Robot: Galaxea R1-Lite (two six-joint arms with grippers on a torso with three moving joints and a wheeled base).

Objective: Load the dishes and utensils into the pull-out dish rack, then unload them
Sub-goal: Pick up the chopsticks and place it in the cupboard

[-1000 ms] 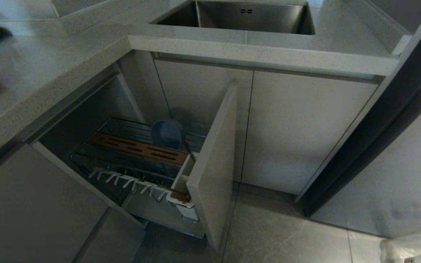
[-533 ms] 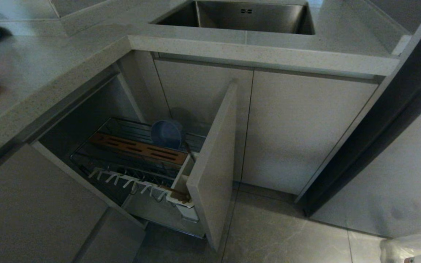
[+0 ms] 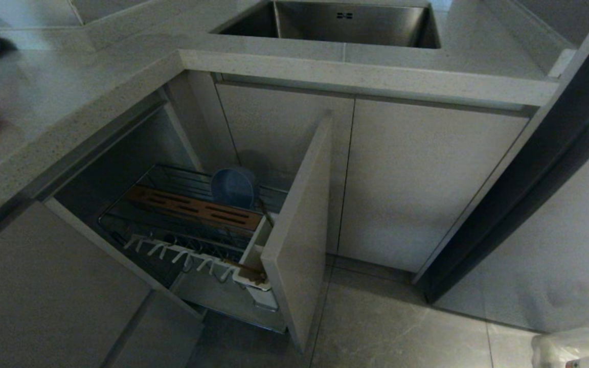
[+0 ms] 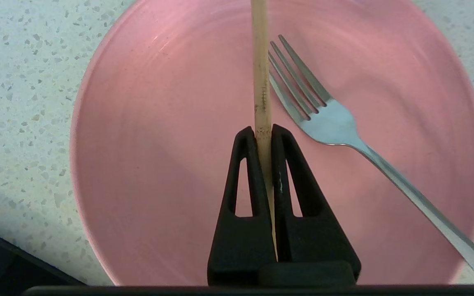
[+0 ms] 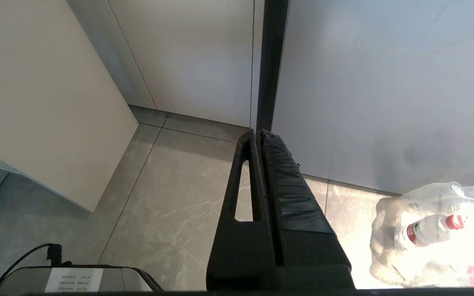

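Left end effector (image 4: 263,131) clenched on a chopstick (image 4: 260,61) mid-frame over the pink plate (image 4: 138,144) on the counter (image 4: 23,82), fork (image 4: 331,123) alongside: lift straight, avoid snagging tines.

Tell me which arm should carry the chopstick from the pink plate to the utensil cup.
Left. Its hand is already shut on the chopstick above the pink plate, beside the fork. The right hand is shut, holding nothing, pointing roughly level, away from the utensil cup.
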